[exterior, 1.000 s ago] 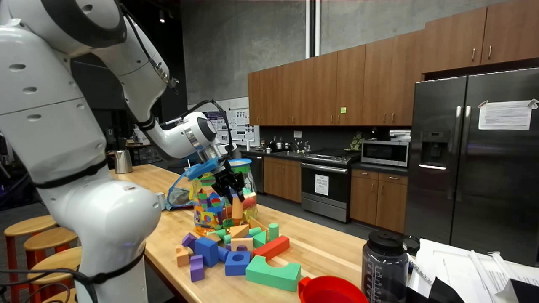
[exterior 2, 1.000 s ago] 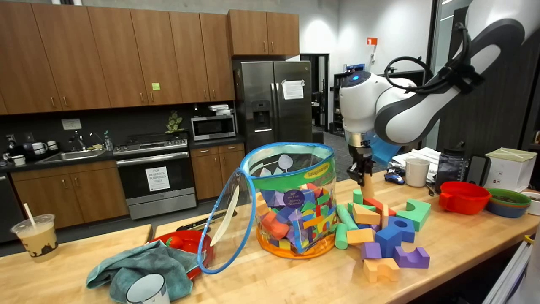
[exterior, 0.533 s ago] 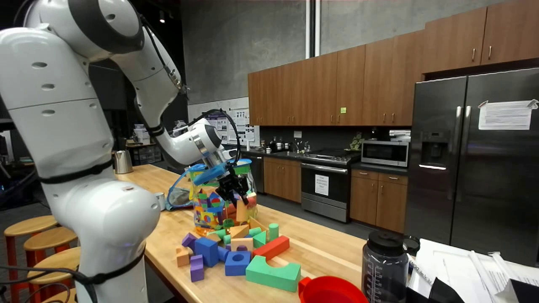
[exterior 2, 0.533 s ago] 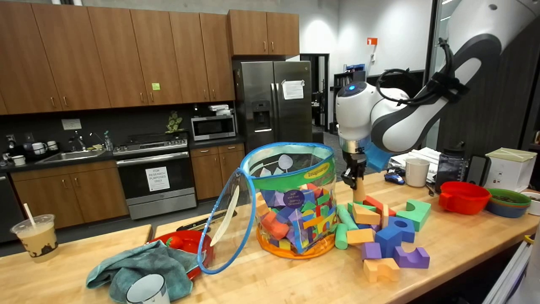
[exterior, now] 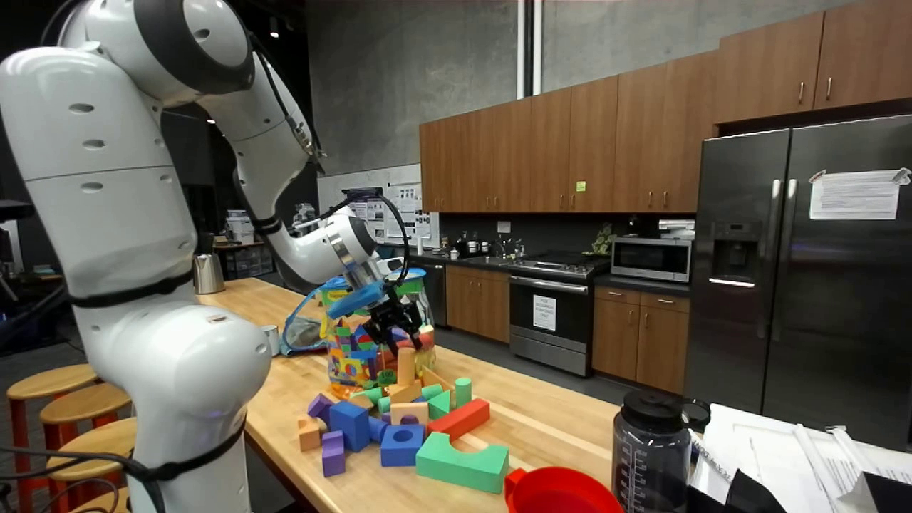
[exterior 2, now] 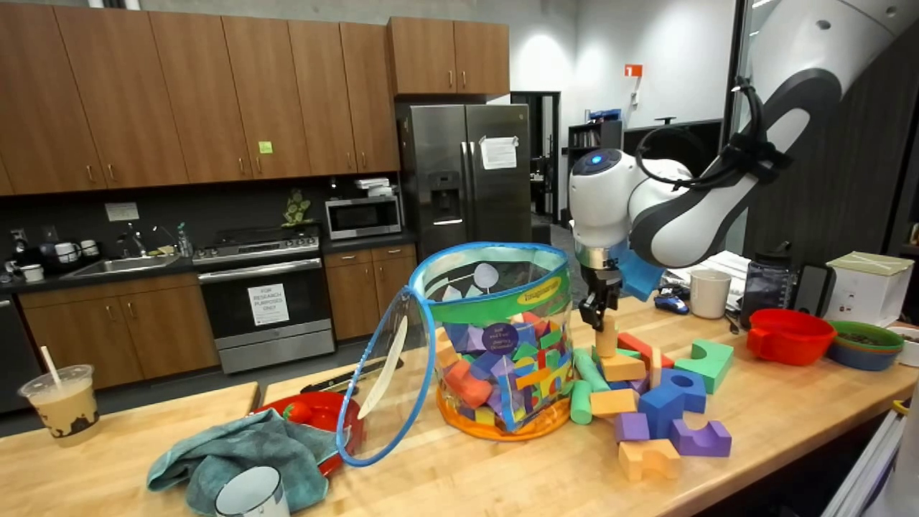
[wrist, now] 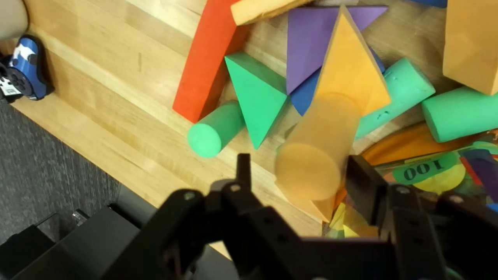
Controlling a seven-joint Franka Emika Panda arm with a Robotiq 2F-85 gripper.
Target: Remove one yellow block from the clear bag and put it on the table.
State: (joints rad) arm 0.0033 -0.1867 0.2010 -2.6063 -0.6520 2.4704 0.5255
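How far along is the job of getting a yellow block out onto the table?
Looks done: a yellowish cylinder is outside the clear bag, apparently standing on a wedge block. In hand: nothing gripped; the pincer is open around the cylinder's top. Left, perhaps: backing off, then moving the cylinder off that wedge onto the table.

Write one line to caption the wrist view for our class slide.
Gripper with an orange cylinder showing between its open jaws, loose blocks on the table, the bag at the picture's right.
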